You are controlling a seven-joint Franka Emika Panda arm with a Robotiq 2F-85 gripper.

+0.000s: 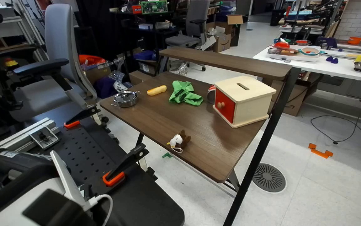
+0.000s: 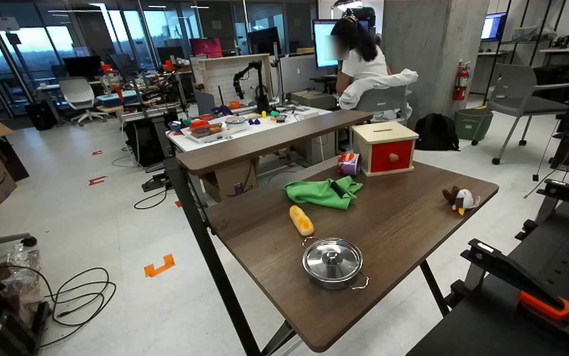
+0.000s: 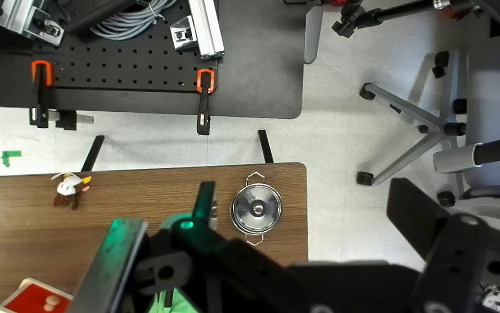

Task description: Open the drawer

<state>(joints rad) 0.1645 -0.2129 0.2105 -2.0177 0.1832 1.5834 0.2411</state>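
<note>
My gripper (image 3: 260,204) in the wrist view, its fingers spread apart, the drawer (image 1: 226,108) fully inside its box (image 1: 250,105), which I see from afar at the right of the table (image 1: 164,116) in an exterior view, cloth (image 1: 184,93) left of it, bird (image 1: 180,140) at near edge, pot (image 1: 126,99) farther left.

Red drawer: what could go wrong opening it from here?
The knob on the shut drawer is small and round, so a grasp might slip off.
Nothing visible fixes the wooden box to the table, so pulling could drag it along.
The red-and-purple container is close beside the box, so a wide approach could knock it.
</note>
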